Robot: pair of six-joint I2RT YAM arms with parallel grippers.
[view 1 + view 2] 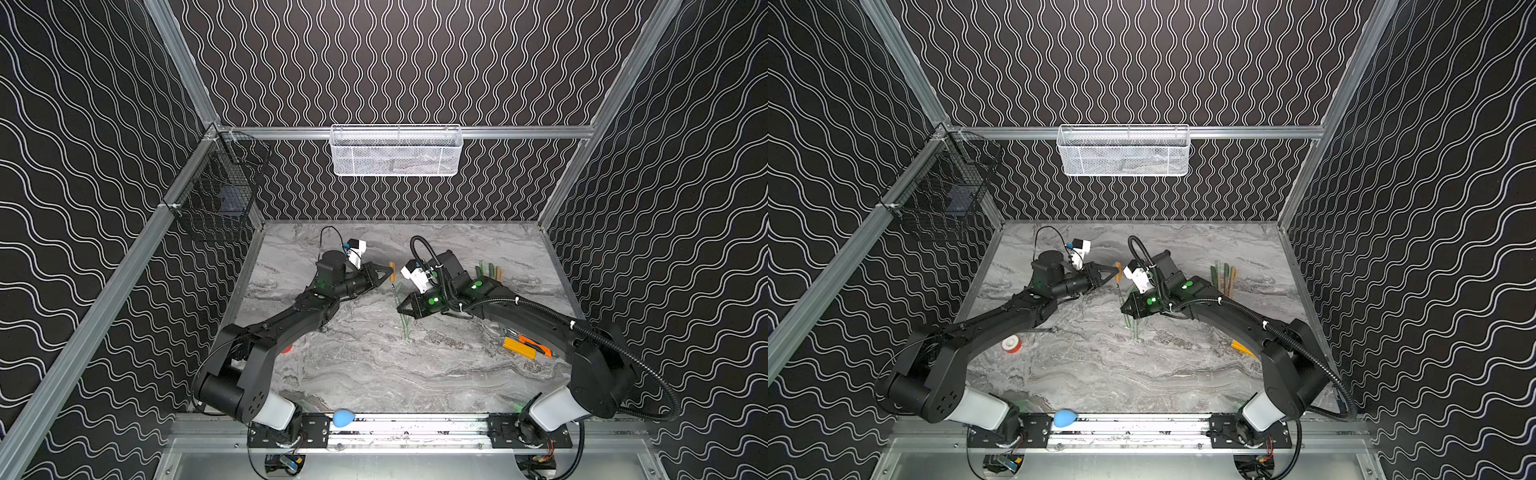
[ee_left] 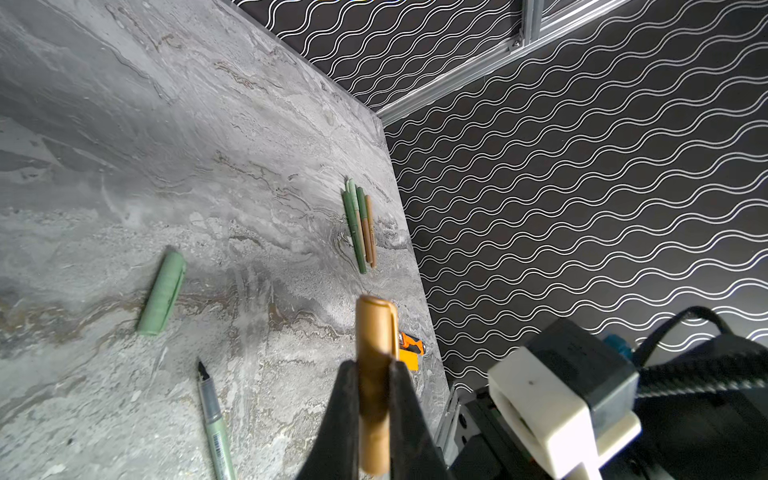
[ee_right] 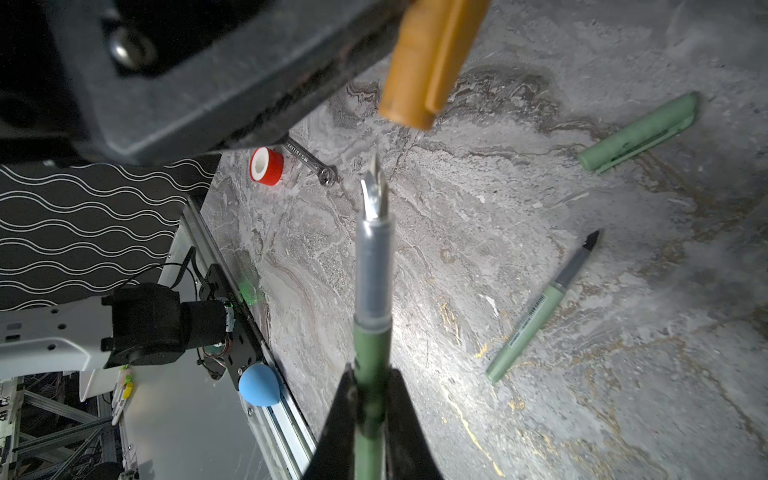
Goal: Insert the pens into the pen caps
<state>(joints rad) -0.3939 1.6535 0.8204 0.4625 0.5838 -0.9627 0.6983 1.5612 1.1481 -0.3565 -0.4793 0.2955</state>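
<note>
Overhead, both top views: the left fingers [image 1: 380, 274] pinch the orange cap [image 1: 392, 271] above the middle of the worktop [image 1: 374, 374]. The right fingers [image 1: 406, 308] are just beside them, clamped on the dark green pen [image 1: 395, 292]. The pen's tip is near the cap but apart from it.
Far side, top views: a bundle of pens [image 1: 1223, 277] lies side by side near the right edge, right beside the right arm.
Left wrist view: the orange cap [image 2: 376, 328] is squeezed between both left fingers [image 2: 345, 407] at about its middle, with its clip to one side. A pale green cap [image 2: 162, 293] and an uncapped pale green pen [image 2: 214, 415] lie loose on the worktop. The bundled pens look capped already. The utility knife [image 2: 409, 353] shows past the cap.
Right wrist view: the right fingers [image 3: 332, 424] grip the dark green pen [image 3: 372, 332] on its barrel. Its nib aims at the near end of the orange cap [image 3: 428, 62], with a gap between them. I cannot tell whether that end is the open mouth. The tape roll [image 3: 267, 166] and wrench [image 3: 311, 162] lie aside.
Handling, judged: both parts are light, stiff, smooth plastic, so they are likely to swivel or slide in a pinch. The nib is the fragile part.
Where to hold, judged: grip the pen on the barrel, behind the clear section. Grip the cap mid-body, leaving its mouth free.
Risk, judged: if pen and cap are off-axis, the push could jam the nib on the rim.
</note>
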